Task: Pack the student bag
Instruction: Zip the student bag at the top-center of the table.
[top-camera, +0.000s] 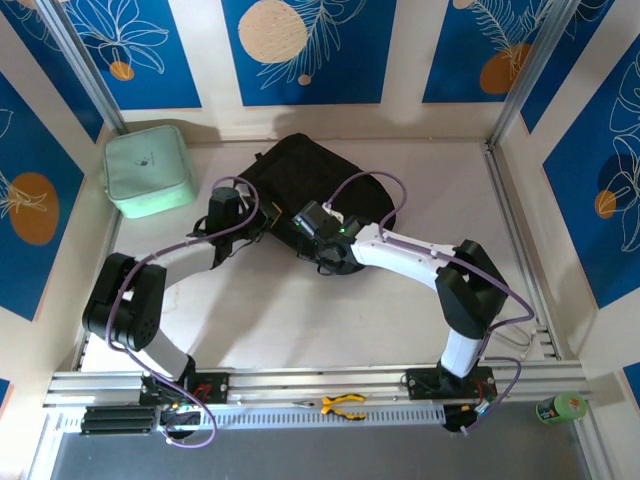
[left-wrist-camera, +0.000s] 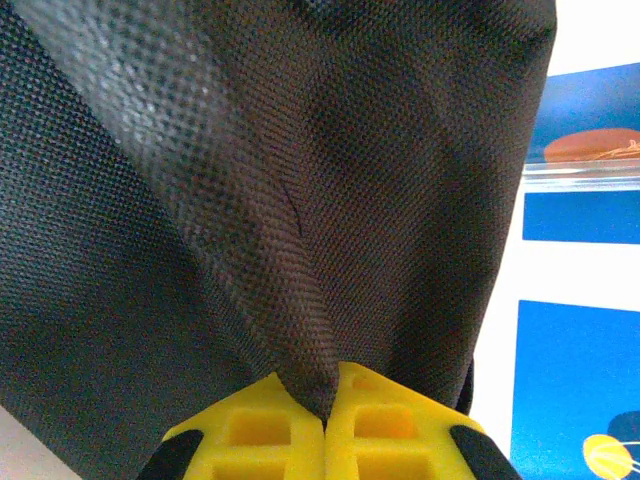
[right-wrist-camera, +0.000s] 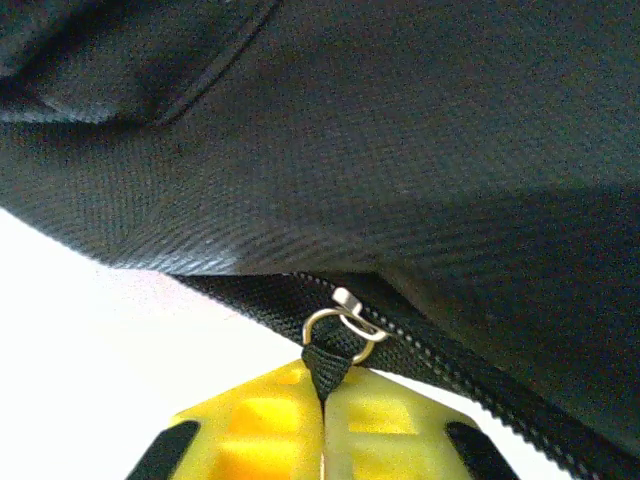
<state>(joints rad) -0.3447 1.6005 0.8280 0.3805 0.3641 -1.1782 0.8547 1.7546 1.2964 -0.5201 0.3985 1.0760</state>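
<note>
The student bag (top-camera: 310, 175), a black fabric backpack, lies at the back middle of the table. My left gripper (top-camera: 245, 225) is at the bag's left edge, shut on a pinched fold of its black fabric (left-wrist-camera: 300, 300), which rises like a tent from between the yellow fingers (left-wrist-camera: 250, 430). My right gripper (top-camera: 318, 240) is at the bag's front edge, shut on the black fabric zipper pull tab (right-wrist-camera: 325, 370). The tab hangs from a small metal ring (right-wrist-camera: 340, 330) on the slider of the zipper (right-wrist-camera: 480, 385).
A mint-green boxy zip case (top-camera: 148, 170) sits at the back left, close to the left arm. Yellow-handled pliers (top-camera: 342, 404) lie on the front rail, and a green can (top-camera: 560, 407) stands at the front right. Patterned blue walls enclose the table.
</note>
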